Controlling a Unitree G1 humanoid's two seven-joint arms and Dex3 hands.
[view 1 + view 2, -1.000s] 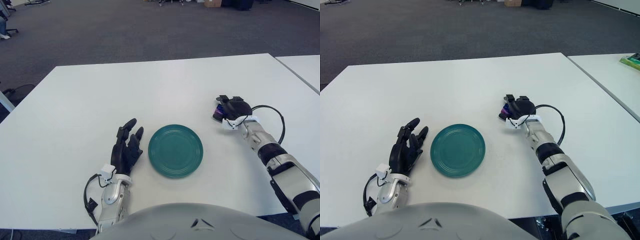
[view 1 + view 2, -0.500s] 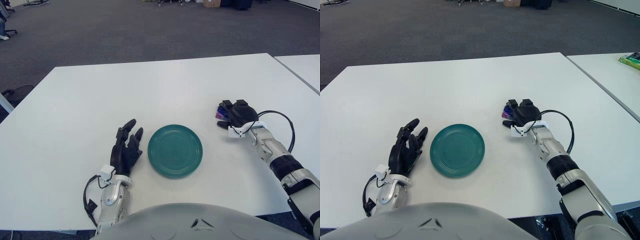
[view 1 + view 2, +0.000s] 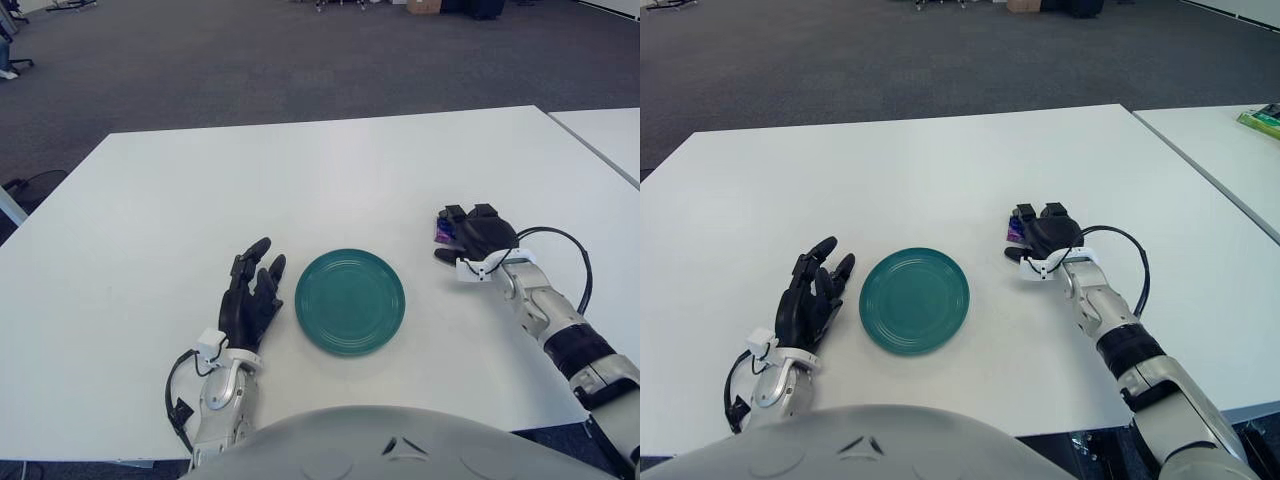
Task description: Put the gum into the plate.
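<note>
Gum (image 3: 442, 231) | right robot hand (image 3: 474, 236) curled around it, 3 o'clock of plate (image 3: 350, 301) | left robot hand (image 3: 252, 296) relaxed, empty, 9 o'clock on counter (image 3: 300, 180) | you: firm the grasp, lift clear, carry toward 9 o'clock.

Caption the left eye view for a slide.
Right hand covering the gum, right of the empty green plate; left hand resting open.

Gum (image 3: 441, 231): mostly hidden beneath the right hand (image 3: 478, 237); only a purple edge shows, shape and label unreadable.
Right forearm: cut off by the lower right picture edge.
Left forearm: visible beside the robot's grey torso (image 3: 400, 445) at lower left.
</note>
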